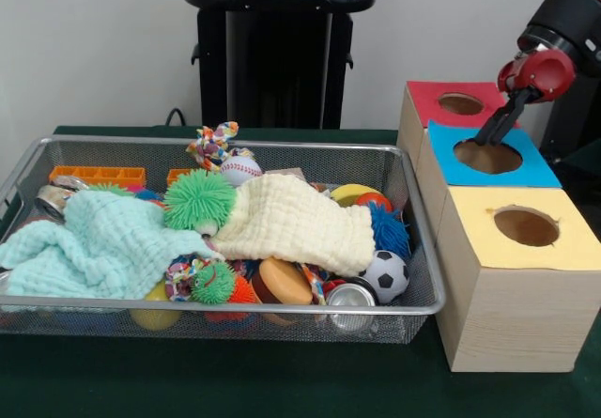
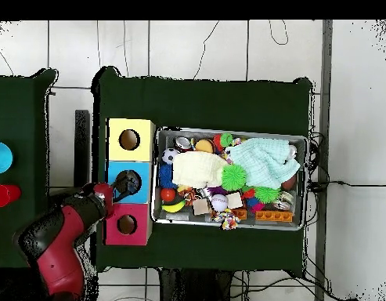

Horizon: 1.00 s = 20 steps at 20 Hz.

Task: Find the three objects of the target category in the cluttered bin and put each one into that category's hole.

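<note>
The wire-mesh bin sits on the green table, full of toys and cloths; it also shows in the overhead view. No see-through plastic bottle shows in either view; any are hidden under the clutter or out of view. The blue-panelled hole is in the middle box of three at the bin's right. My gripper points down at the rim of this hole, its tip just above or inside it. In the overhead view my gripper lies over the blue panel. Nothing shows in its grasp.
The red-panelled hole lies behind the blue one and the yellow-panelled hole in front. In the bin lie a mint cloth, a cream cloth, a green spiky ball, a baseball, a soccer ball and a silver can.
</note>
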Tool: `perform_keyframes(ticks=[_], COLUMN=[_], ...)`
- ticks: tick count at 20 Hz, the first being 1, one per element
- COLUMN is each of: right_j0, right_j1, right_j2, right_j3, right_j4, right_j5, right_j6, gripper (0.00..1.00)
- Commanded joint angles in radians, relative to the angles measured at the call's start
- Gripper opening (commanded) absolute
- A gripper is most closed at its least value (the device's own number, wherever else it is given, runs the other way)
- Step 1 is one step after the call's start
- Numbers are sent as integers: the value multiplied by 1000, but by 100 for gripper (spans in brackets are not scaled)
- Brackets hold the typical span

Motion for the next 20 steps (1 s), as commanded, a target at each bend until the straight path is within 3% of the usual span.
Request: perform_keyframes(ticks=[1,6,9,12,17,20], right_j0=[-65,-113,-145,-163,-200,-232], right_j1=[-63,-128,-211,-257,-290,-281], right_j2=[123,107,114,114,78,52], right_j3=[37,132,194,234,288,310], right_j4=[28,-50,-20,-16,-95,-190], right_j5=[43,143,170,184,245,297], right_j6=[-261,-392,-518,-586,-662,-689], gripper=[100,100,100,100,100,100])
